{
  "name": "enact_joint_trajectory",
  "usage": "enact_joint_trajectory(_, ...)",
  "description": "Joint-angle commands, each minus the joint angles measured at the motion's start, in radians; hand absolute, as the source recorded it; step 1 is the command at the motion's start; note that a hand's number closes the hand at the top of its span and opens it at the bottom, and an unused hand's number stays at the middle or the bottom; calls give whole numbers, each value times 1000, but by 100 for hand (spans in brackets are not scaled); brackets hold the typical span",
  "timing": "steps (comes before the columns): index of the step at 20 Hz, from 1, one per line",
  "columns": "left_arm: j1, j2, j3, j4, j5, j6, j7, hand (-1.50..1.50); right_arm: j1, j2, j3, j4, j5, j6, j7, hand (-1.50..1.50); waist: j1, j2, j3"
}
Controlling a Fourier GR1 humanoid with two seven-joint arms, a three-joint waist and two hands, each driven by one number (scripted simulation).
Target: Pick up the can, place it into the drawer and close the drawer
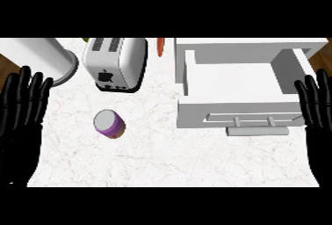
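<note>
A purple can (110,124) with a grey lid stands upright on the white marble counter (168,162), left of centre. To its right, a white drawer (236,83) is pulled open, its inside bare, with a grey handle (257,130) at its front. My left hand (20,110) rests open at the view's left edge, fingers up, well left of the can. At the right edge my right hand (318,105) rests open too, fingers up, just beside the drawer's right front corner. Neither hand holds anything.
A white toaster (115,61) stands behind the can. A large white cylinder (45,57) sits at the back left. An orange carrot-like thing (160,47) lies between the toaster and the drawer unit.
</note>
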Motion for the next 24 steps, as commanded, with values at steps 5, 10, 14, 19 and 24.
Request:
enact_joint_trajectory(5,-84,-47,-138,50,30,-81,-34,-150,-77,6,-34,59,1,-10,-1,-150,12,-10,-4)
enact_joint_trajectory(10,-24,-10,-134,170,-35,-41,222,-150,42,12,-33,44,0,-40,202,-150,4,-10,-4)
enact_joint_trajectory(14,7,-45,-196,24,-80,-1,332,-150,104,17,-6,-2,35,-33,225,-150,13,-12,-4)
enact_joint_trajectory(19,5,-40,-161,33,-53,-31,354,-150,164,25,-38,-32,-3,9,198,-150,12,-11,-4)
enact_joint_trajectory(24,70,-61,-148,-19,-25,-11,385,-150,178,17,-79,0,-31,45,147,-150,14,-11,-4)
